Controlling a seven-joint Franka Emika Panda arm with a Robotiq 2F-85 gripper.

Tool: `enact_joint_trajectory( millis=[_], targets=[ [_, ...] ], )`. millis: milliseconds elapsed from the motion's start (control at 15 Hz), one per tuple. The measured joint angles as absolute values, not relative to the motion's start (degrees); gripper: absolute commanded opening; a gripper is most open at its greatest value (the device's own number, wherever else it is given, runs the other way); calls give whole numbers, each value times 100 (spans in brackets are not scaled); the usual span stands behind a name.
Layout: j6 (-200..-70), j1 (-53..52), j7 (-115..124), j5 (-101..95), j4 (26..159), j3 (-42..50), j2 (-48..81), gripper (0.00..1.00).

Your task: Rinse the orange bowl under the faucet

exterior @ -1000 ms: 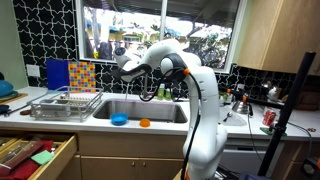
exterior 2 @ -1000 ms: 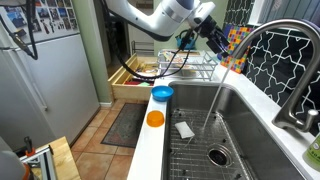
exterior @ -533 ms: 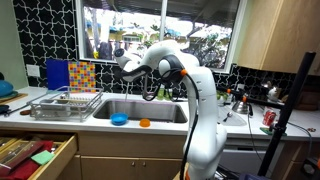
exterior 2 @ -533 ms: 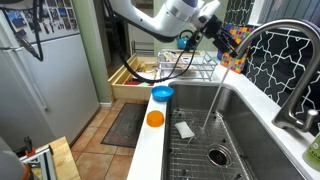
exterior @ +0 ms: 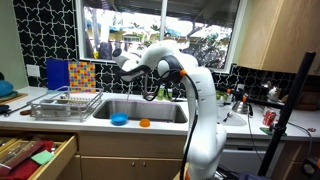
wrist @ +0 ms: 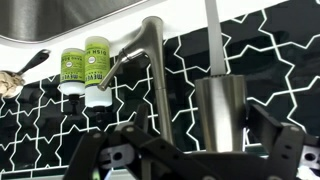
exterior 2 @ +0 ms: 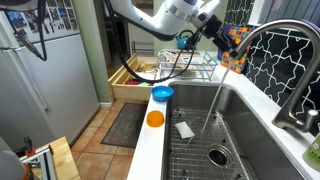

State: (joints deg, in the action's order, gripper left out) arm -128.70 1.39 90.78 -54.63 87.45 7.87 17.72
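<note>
Orange bowl (exterior 2: 155, 118) sits level on the sink's front ledge (exterior 2: 148, 150), right beside the blue bowl (exterior 2: 162, 94). It's round, so no long axis. Gripper (wrist: 188, 158) is empty, fingers spread, near the faucet (exterior 2: 275, 27). Wrist view shows green bottles (wrist: 85, 68) but misses both bowls.

Orange bowl (exterior 2: 154, 118) is sitting on the sink's front ledge (exterior 2: 150, 140), with open room above it and on the floor side. Blue bowl (exterior 2: 162, 94) is lying just beside it along the ledge, crowding that flank. Basin (exterior 2: 252, 120) is standing mostly free, with only a small pale object (exterior 2: 185, 129) lying on its grid. Faucet (exterior 2: 283, 60) is arching overhead, and its water stream (exterior 2: 215, 100) is cutting through mid-basin. Dish rack (exterior: 66, 104) is blocking the counter past the blue bowl. Open drawer (exterior: 38, 155) is jutting out below.
</note>
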Motion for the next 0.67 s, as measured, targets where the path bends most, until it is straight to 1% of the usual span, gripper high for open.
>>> enact_joint_trajectory(
  millis=[267, 667],
  targets=[
    [-12317, 153, 8856, -5516, 8740, 876, 1772, 100],
    [-11863, 183, 8590, -5566, 8756, 937, 1703, 100]
  ],
)
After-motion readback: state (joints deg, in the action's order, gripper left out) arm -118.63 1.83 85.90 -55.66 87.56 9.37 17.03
